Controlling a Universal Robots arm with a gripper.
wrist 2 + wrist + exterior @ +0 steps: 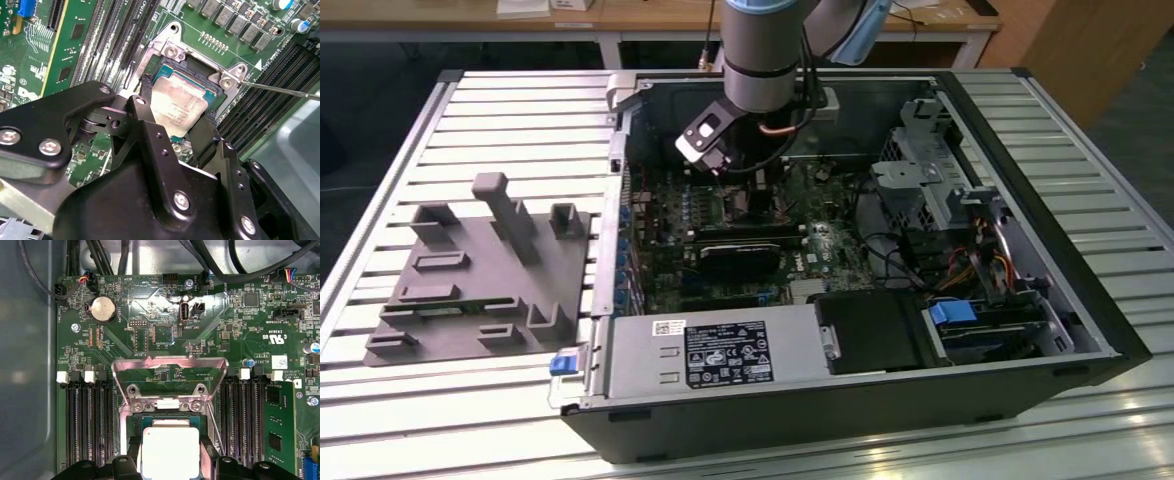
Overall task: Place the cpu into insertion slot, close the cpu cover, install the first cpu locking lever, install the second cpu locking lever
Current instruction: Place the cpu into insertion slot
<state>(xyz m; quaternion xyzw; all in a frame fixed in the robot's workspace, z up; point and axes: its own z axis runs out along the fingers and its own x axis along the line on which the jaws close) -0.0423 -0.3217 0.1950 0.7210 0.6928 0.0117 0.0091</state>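
My pincer point(177, 114) grips the cpu point(182, 97) by two opposite edges, level over the slot point(192, 62); the cover point(150, 362) stands tipped up, leaving access.

I'm looking at a gripper point(177, 107) built from matte black plates. Its 2 black fingers point(150, 135) are showing rows of small holes and silver cross-head screws point(181, 201). Beside the gripper's base, a rounded black link plate point(60, 117) is carrying 2 more silver screws. Above the gripper I'm seeing the arm point(761, 45), a silver-grey tube with a pale blue cap point(865, 30). A thin black cable point(817, 65) is running alongside it. A white-and-black camera block point(707, 135) is sitting just above the gripper.
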